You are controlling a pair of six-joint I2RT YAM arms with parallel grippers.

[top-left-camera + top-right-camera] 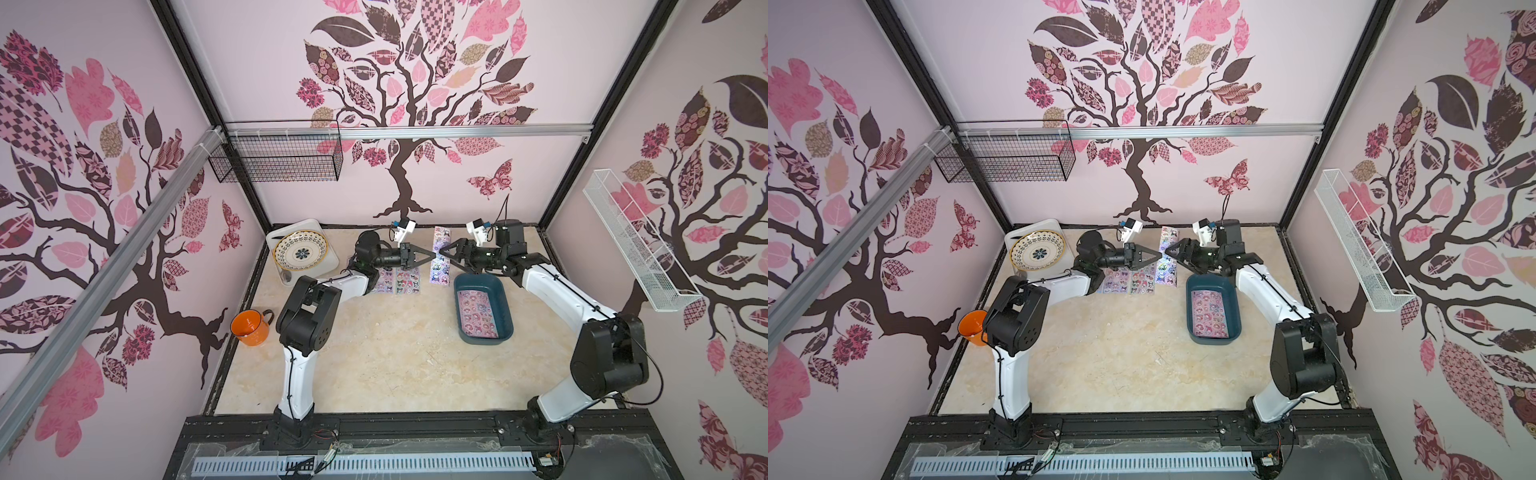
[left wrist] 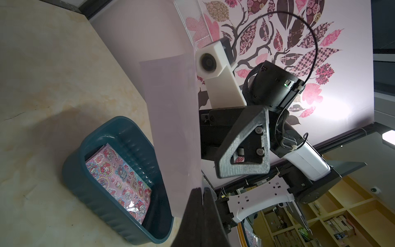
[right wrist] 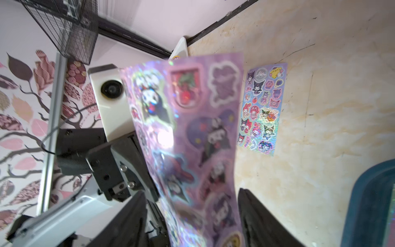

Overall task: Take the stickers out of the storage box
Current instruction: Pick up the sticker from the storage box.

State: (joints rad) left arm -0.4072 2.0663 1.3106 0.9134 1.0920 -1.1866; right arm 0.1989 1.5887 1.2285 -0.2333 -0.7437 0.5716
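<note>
Teal storage box (image 1: 504, 308): 1 pink sheet (image 1: 478, 313) inside | left pincer (image 1: 433, 254) clamps 1 lilac sheet (image 3: 203, 139) | right pincer (image 1: 443, 252) spread wide

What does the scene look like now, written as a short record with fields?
Left gripper: jaws shut on a lilac printed sticker sheet, held up
Right gripper: jaws open on either side of that sheet
Dark teal plastic storage box: a pink sticker sheet inside
Beige marbled table: two flat sticker sheets, side by side
</note>
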